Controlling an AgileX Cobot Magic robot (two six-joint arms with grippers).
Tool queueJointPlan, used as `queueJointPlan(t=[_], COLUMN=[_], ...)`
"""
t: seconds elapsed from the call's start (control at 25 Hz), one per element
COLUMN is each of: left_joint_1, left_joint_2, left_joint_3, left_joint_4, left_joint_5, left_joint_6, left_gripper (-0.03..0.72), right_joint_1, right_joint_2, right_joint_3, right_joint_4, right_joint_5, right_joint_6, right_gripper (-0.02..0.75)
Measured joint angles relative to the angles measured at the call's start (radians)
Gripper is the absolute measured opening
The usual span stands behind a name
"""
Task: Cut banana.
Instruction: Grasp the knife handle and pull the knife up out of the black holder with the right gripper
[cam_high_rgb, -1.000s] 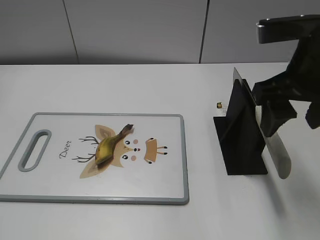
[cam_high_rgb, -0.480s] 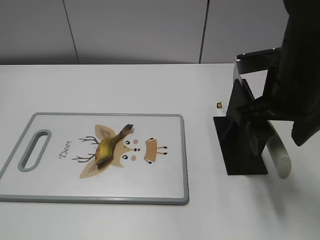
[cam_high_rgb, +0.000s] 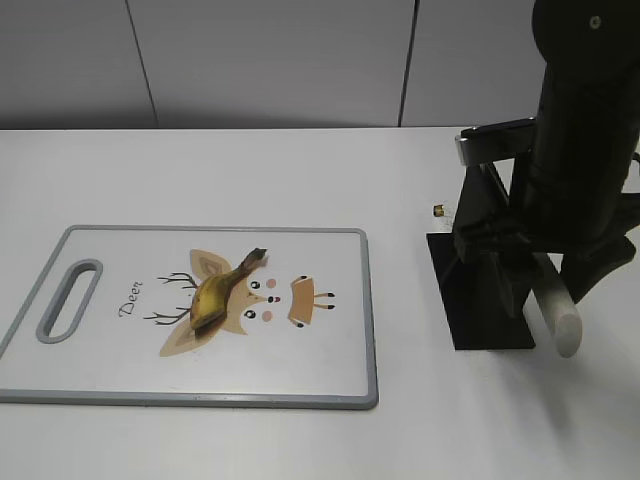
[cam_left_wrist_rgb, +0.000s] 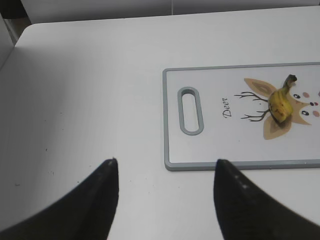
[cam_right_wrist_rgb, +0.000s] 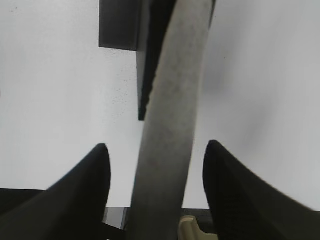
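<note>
The banana (cam_high_rgb: 218, 292) is a short yellow piece with brown blotches and a dark stem. It lies on the deer print of the white cutting board (cam_high_rgb: 120, 370) and also shows in the left wrist view (cam_left_wrist_rgb: 280, 101). A knife stands in a black holder (cam_high_rgb: 482, 290), with its pale handle (cam_high_rgb: 555, 315) sticking out to the front right. My right gripper (cam_right_wrist_rgb: 155, 150) is open, with one jaw on each side of the knife handle (cam_right_wrist_rgb: 172, 100) and gaps on both sides. My left gripper (cam_left_wrist_rgb: 165, 170) is open and empty over bare table, left of the board (cam_left_wrist_rgb: 220, 164).
A small brass-coloured object (cam_high_rgb: 438, 210) lies on the table just behind the holder. The white table runs back to a grey panelled wall. The board has a slot handle (cam_high_rgb: 68, 300) at its left end.
My right arm has swung down and left over the knife holder, and its jaws now straddle the handle. The banana and board have not moved.
</note>
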Motion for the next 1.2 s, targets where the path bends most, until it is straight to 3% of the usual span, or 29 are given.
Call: queueJointPlan(t=[0.16,1.2], left_joint_1=[0.000,0.000], left_joint_2=[0.000,0.000], left_joint_3=[0.000,0.000], left_joint_4=[0.000,0.000], left_joint_5=[0.000,0.000], left_joint_6=[0.000,0.000], left_gripper=[0.588,0.588], right_joint_1=[-0.005,-0.025], right_joint_2=[0.001,0.019], right_joint_3=[0.000,0.000], right_joint_4=[-0.004,0.032], right_joint_5=[-0.003,-0.010], right_joint_6=[0.004,0.007], right_gripper=[0.403,0.366])
